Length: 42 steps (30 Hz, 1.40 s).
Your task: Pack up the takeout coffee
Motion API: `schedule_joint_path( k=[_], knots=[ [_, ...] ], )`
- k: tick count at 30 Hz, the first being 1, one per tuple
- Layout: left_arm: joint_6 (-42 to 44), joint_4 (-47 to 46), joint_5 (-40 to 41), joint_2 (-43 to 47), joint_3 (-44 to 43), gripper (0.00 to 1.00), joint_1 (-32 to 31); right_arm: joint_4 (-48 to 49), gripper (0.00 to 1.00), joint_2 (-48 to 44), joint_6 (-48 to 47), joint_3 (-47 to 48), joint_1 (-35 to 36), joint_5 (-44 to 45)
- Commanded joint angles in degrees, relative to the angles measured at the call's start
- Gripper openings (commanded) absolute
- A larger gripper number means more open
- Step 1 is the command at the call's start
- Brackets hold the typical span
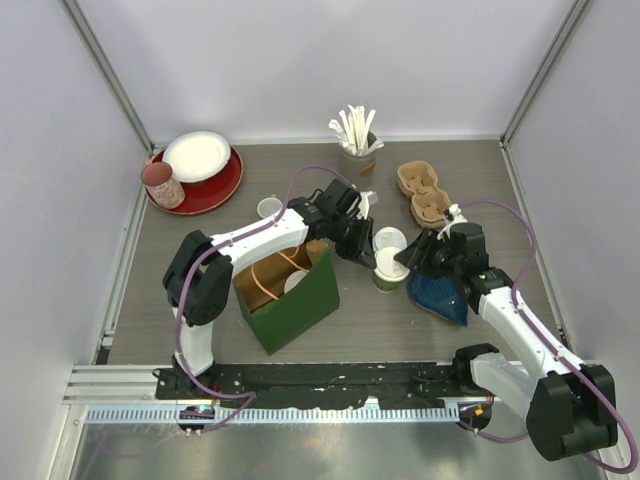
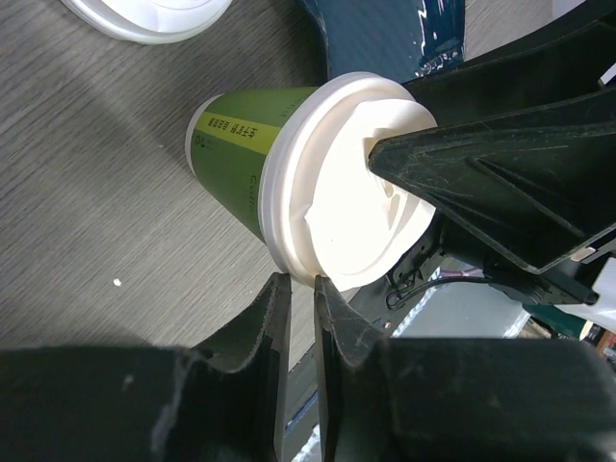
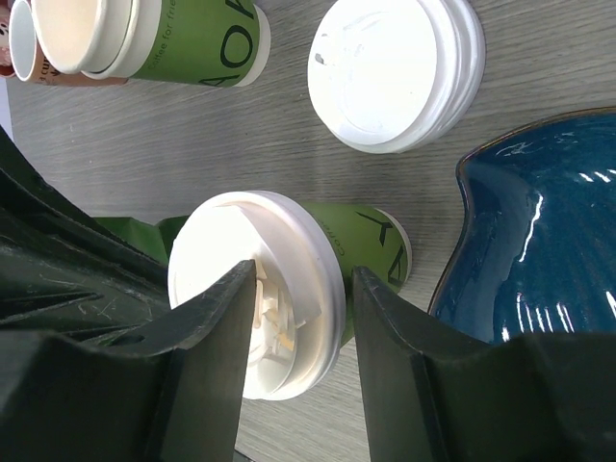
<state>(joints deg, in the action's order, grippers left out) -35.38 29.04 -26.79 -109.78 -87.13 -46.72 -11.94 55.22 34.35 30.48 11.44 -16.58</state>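
At the right tool [image 3: 304,274]: released and partly open, with one finger over the white lid [image 3: 289,231] and the other just beside its rim; whether pressing down, impossible to tell. At the left tool [image 2: 296,284]: clenched almost tight on nothing, just short of that lid's edge. Between the two, upright near the middle of the grey wood-grain surface [image 2: 96,192]: a lidded green cup [image 2: 260,168], paper-walled, with a yellow-green printed band and darker green lettering, capped by a domed lid with a raised sip spout. In the top view, at 12 o'clock of it, a stack of loose lids [image 3: 395,72]; at 4 o'clock, just beside, a glossy blue dish [image 3: 539,250]; at 9 o'clock, a green bag [image 1: 300,305]. In the right wrist view, at 11 o'clock, nested open green cups [image 3: 144,38] with cream insides.
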Motion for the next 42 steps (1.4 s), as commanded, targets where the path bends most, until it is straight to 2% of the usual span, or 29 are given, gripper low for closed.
schedule_joint_path(
  k=[1, 7, 17, 33, 42],
  knots=[
    [-0.7, -1.4, 1.8, -4.6, 3.8, 0.16, -0.6, -1.4, 0.47, -0.6, 1.5, -1.9, 0.4, -0.9],
    [-2.1, -2.3, 2.4, -5.6, 6.0, 0.10, -0.7, -1.2, 0.46, -1.9, 2.8, -3.5, 0.5, -0.5],
    [-0.8, 0.2, 2.7, -6.6, 3.0, 0.09, -0.7, -3.3, 0.46, -1.3, 1.3, -1.7, 0.4, 0.4],
    [5.2, 6.3, 3.7, -1.7, -7.8, 0.23, -0.6, -11.3, 0.54, 0.6, -5.2, 8.4, 0.4, 2.1],
    [6.3, 7.0, 3.0, -1.0, -9.2, 0.25, -0.6, -16.4, 0.58, 0.4, -8.4, 13.3, 0.4, 3.8]
  ],
)
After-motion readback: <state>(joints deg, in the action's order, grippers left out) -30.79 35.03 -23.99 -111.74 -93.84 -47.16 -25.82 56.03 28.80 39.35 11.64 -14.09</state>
